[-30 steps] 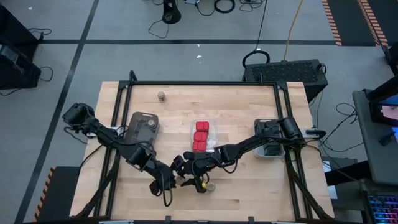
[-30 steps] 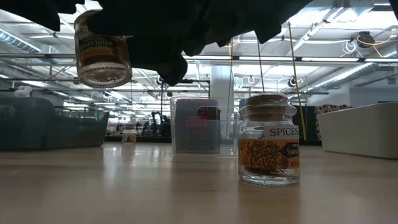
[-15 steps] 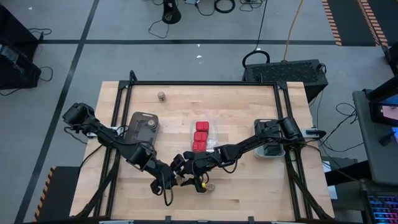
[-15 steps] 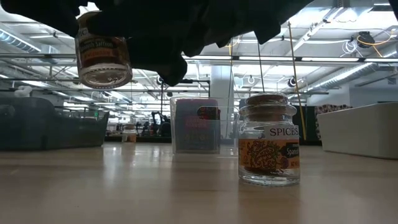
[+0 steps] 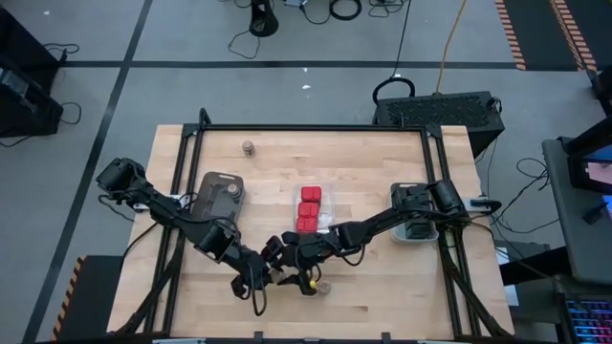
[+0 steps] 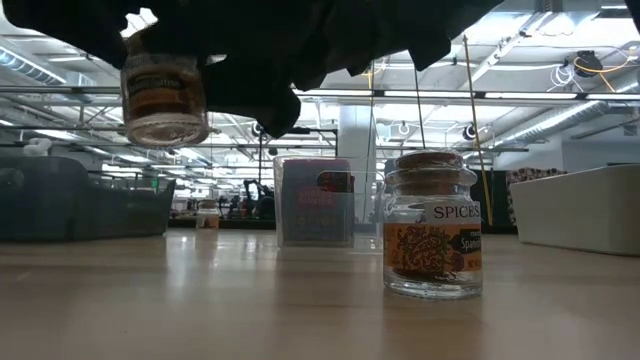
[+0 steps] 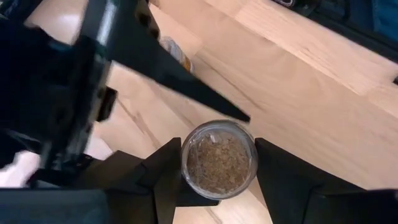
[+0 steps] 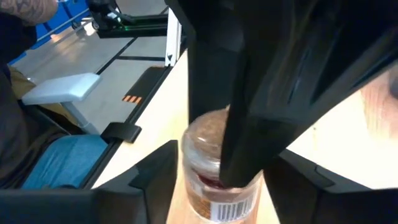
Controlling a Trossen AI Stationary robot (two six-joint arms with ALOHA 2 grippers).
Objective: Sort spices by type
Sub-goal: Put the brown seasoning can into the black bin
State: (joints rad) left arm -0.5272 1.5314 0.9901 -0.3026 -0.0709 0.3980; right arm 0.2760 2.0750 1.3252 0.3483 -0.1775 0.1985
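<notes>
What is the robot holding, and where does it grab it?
A small spice jar, off the table. The left end effector pinches its round sides; whether the right end effector also grips is unclear.

The near middle of the table (image 5: 382, 287) is crowded: the left gripper (image 5: 271, 274) and right gripper (image 5: 287, 256) meet there around a lifted jar (image 6: 164, 98), the left one's fingers (image 7: 166, 168) pressed to its sides. A second jar (image 6: 432, 238) stands on the wood just beside them (blocking a low sweep there). Behind sits the clear tray (image 5: 308, 208) of red boxes (image 5: 308, 207), a dark tray (image 5: 218, 197) at left. A small far jar (image 5: 248, 148) stands alone; bare wood lies around it and along the far edge.
</notes>
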